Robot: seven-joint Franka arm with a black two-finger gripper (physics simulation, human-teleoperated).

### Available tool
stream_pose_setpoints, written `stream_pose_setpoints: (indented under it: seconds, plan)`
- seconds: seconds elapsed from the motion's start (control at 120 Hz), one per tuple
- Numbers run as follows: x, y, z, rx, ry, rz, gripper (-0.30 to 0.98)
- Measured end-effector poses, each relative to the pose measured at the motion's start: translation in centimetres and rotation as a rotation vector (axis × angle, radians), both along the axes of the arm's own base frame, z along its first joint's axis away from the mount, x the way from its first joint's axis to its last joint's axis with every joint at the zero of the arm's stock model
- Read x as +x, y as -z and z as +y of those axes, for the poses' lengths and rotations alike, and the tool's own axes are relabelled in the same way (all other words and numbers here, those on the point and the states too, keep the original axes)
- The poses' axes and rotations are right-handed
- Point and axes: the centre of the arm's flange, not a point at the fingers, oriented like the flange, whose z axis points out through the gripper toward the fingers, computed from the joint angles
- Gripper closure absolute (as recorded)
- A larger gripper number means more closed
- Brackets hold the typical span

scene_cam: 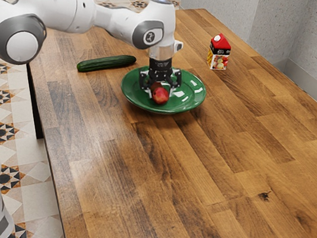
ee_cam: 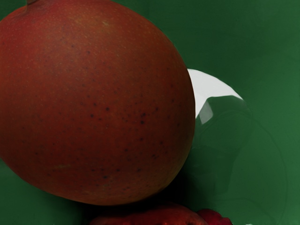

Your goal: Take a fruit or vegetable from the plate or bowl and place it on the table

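1. My gripper [scene_cam: 161,89] points down over the middle of the green plate [scene_cam: 194,93]; whether it is spread or pinching something, I cannot tell.
2. A glossy red fruit [scene_cam: 161,97] sits right under me, within the plate's outline, a little toward seven o'clock from its centre as the exterior view has it. Whether it touches the plate, I can't make out.
3. Close to my wrist camera, over the green of the plate, is a large, rounded, reddish-brown fruit [ee_cam: 93,108], sprinkled with dark specks. Just beside it is a deeper red thing [ee_cam: 152,215], partly seen. Which of these two is the glossy one, I can't say.
4. Taking the plate as my clock in the exterior view, a dark green cucumber [scene_cam: 106,63] lies on the wooden table [scene_cam: 126,178] at ten o'clock, near the rim.
5. At two o'clock, apart from the plate, a red-topped carton [scene_cam: 219,53] stands upright on the table.
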Motion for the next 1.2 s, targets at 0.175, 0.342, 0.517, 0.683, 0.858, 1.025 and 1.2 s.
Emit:
stream_pose_setpoints:
  seconds: [0.175,0.342,0.517,0.683,0.858,1.025,1.2]
  plan:
    - [0.1,-0.1,0.0,0.002,0.001,0.0,0.3]
    - [0.5,-2.2,0.0,0.024,0.009,-0.035,0.35]
    - [2.3,-13.5,-6.8,0.132,0.154,-0.178,0.35]
    - [1.4,-17.2,-24.0,0.165,0.453,-0.191,0.32]
    - [-0.3,-10.3,-34.2,0.143,0.654,-0.045,0.33]
    - [-0.9,-2.7,-34.6,0.088,0.68,0.078,0.34]
    - [-0.8,-2.0,-34.5,0.066,0.705,0.064,0.12]
